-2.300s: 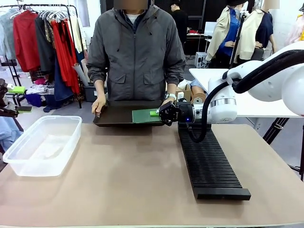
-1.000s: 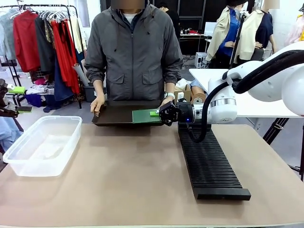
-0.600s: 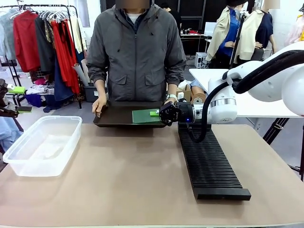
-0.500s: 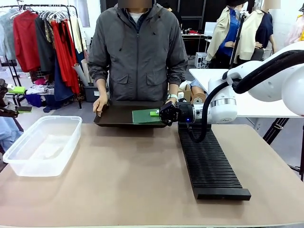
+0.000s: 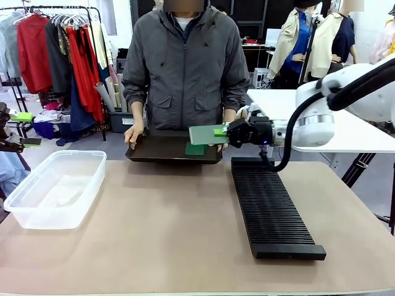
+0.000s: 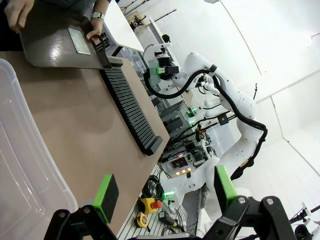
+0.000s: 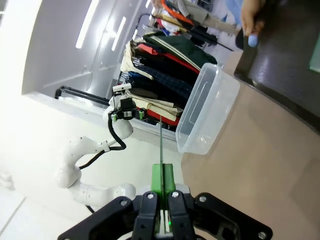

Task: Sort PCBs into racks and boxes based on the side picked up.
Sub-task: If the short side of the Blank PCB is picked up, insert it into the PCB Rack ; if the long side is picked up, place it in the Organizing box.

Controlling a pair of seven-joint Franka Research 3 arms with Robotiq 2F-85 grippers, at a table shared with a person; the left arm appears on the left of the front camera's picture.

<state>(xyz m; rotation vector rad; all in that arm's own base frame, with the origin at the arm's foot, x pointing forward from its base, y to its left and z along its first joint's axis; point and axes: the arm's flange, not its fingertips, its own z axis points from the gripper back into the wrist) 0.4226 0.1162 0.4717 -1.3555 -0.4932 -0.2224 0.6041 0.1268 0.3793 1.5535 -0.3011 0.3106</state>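
My right gripper (image 5: 223, 131) is shut on a pale green PCB (image 5: 207, 134), holding it level in the air just above the tray's right end. The right wrist view has this PCB (image 7: 161, 145) edge-on, a thin line rising from the closed pads (image 7: 163, 172). A second, darker PCB (image 5: 195, 149) lies on the dark tray (image 5: 160, 151), which a person holds at both ends. The black rack (image 5: 271, 209) runs along the table's right, the clear box (image 5: 55, 188) sits at the left. My left gripper (image 6: 165, 192) is open and empty, over the box (image 6: 20, 165).
The person stands at the far edge, a hand (image 5: 133, 134) on the tray's left end. The table's middle (image 5: 166, 222) is bare between box and rack. Clothes racks (image 5: 55, 55) and another white table (image 5: 345, 123) lie beyond the table.
My right gripper has lifted the PCB off the tray and drawn it up and to the right. The person and the tray have shifted slightly right. The left gripper stays open.
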